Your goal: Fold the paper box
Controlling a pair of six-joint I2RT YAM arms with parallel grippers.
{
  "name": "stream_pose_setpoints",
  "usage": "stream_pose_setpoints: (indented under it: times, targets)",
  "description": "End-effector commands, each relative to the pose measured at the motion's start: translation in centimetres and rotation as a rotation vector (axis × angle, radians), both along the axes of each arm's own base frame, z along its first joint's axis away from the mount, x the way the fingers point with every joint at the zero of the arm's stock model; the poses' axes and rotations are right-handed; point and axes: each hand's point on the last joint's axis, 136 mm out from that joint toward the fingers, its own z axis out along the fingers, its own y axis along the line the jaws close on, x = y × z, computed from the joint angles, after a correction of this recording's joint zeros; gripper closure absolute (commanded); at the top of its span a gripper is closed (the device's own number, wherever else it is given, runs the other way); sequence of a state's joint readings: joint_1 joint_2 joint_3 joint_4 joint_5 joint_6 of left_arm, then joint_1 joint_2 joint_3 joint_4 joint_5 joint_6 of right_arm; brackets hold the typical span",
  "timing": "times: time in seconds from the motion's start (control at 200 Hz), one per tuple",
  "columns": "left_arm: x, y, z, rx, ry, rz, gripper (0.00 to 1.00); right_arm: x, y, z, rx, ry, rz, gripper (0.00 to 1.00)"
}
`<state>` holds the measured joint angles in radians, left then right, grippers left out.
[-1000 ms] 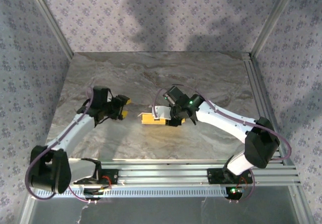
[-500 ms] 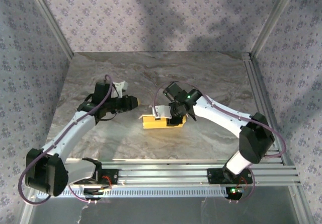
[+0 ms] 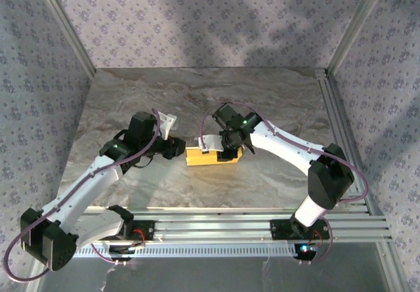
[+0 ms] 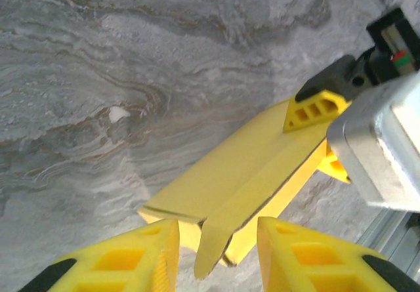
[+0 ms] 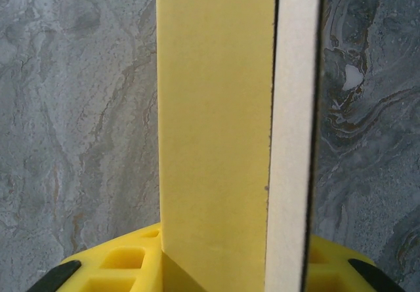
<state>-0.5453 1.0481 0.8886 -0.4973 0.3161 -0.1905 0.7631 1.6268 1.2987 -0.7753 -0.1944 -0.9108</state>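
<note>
Top view: the small flat yellow card paper box (image 3: 211, 156) is held mid-frame, with the grey marbled table (image 3: 197, 95) around it and the left gripper (image 3: 177, 148) and right gripper (image 3: 231, 149) at its ends. Left wrist: the jaws are spread either side of its end flap, bottom centre. Right wrist: the jaws pinch the box up the frame's centre.

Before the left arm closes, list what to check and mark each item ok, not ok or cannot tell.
1. Right gripper clamps the far end of the thin yellow-and-white card paper box: ok.
2. Left gripper open, jaws either side of the box's pointed yellow flap: ok.
3. Left fingers clear of the flap: ok, a gap shows on both sides.
4. Box closed up: not ok, a white panel stands open beside the yellow face.
5. Box lying flat on the grey marbled table: cannot tell.
</note>
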Motion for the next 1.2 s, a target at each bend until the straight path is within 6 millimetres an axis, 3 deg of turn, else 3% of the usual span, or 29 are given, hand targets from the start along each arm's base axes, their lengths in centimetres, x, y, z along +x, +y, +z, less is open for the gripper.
stream_pose_setpoints:
  times: [0.0, 0.075, 0.545, 0.725, 1.029, 1.199]
  targets:
    - [-0.8, 0.9, -0.1, 0.106, 0.033, -0.029, 0.62, 0.2, -0.2, -0.1, -0.01, 0.009, 0.027, 0.7]
    - [-1.3, 1.0, -1.1, 0.144, 0.091, -0.052, 0.62, 0.2, -0.2, -0.1, -0.009, 0.013, 0.028, 0.7]
    - [-0.5, -0.6, -0.5, 0.158, 0.056, -0.097, 0.64, 0.2, 0.0, -0.4, -0.011, 0.031, 0.024, 0.7]
    - [-0.5, -1.1, -1.3, 0.199, 0.067, -0.102, 0.67, 0.3, 0.1, -0.3, -0.008, 0.033, 0.021, 0.71]
    - [-0.1, -0.1, -1.0, 0.277, -0.003, -0.06, 0.65, 0.2, 0.1, -0.2, -0.003, 0.029, 0.023, 0.71]
    - [-0.6, -0.7, -1.7, 0.279, 0.049, -0.093, 0.71, 0.3, 0.1, -0.2, -0.002, 0.033, 0.021, 0.73]
